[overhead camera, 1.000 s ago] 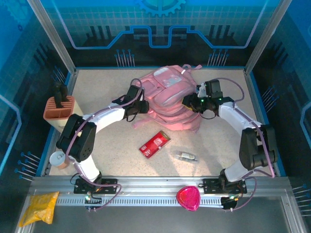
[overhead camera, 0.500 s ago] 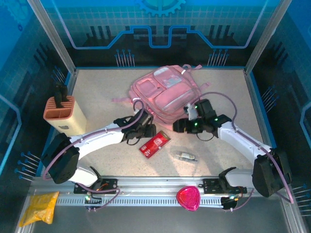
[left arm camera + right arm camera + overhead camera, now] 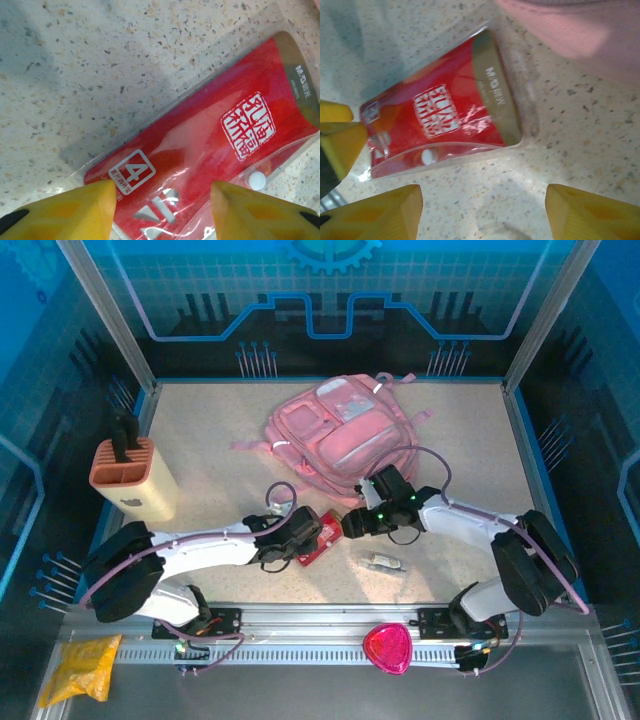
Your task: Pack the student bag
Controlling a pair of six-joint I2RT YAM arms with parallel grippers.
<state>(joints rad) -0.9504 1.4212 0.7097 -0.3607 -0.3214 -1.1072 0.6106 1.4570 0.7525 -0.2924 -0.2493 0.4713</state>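
Left fingers (image 3: 70,212) and right fingers (image 3: 375,215) are hanging spread at opposite ends of a red packet (image 3: 318,537).
The student bag (image 3: 340,435) is lying flat at the far middle of the speckled bench (image 3: 220,420), pockets facing up, its contents hidden. At the bench's left edge a tan holder (image 3: 130,485) is carrying a dark tool (image 3: 124,432) upright in its orange top. The red packet is lying just beside the bag's near edge, with neither pair of fingers pinching anything. A small clear item (image 3: 385,561) is lying near it.
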